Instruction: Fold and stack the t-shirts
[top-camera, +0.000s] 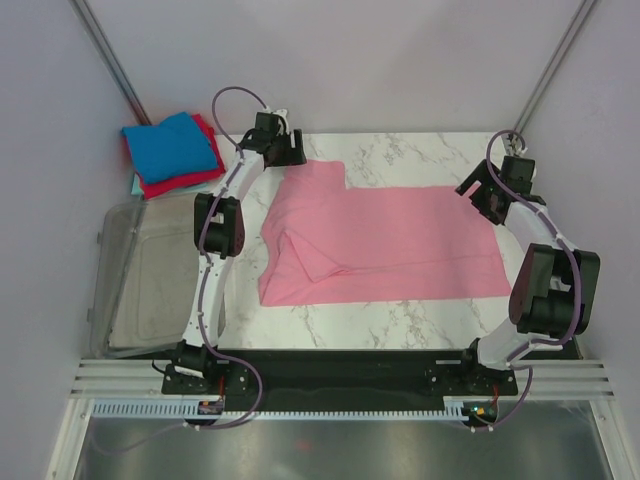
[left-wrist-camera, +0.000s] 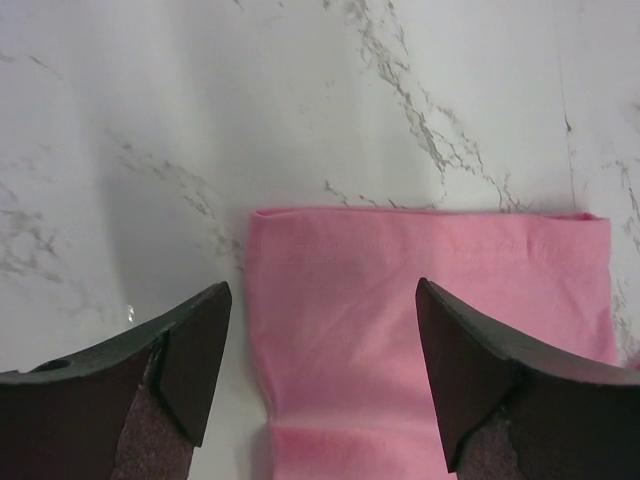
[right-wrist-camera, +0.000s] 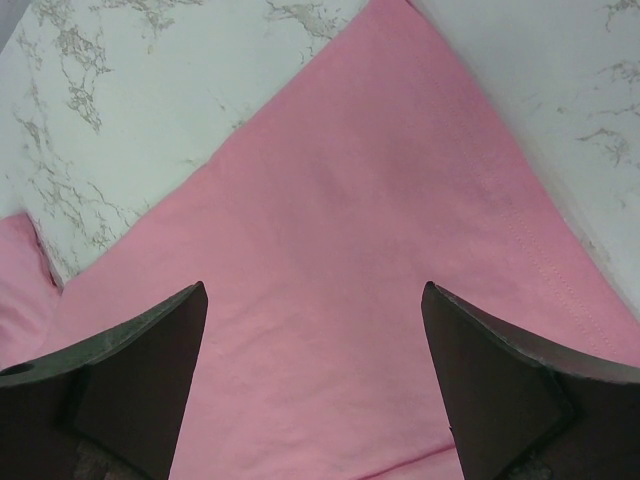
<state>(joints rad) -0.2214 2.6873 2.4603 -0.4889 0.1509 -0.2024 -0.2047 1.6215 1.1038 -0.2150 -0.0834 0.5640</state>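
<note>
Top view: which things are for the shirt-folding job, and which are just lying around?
For the job: light pink cloth t-shirt; bright blue cloth t-shirt, topping the corner pile; red cloth t-shirt under it; pale teal cloth t-shirt at the bottom.
Just lying about: clear plastic rectangular tub at the left edge.

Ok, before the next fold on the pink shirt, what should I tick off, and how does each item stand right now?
1. Left tool open, holding nothing: ok.
2. Right tool open, holding nothing: ok.
3. Pink t-shirt lies flat: not ok, a raised crease sits near its left side.
4. Both tools over pink cloth: ok.
5. Folded stack apart from the pink t-shirt: ok, at the far left corner.
6. Tool height above the cloth: cannot tell.
</note>
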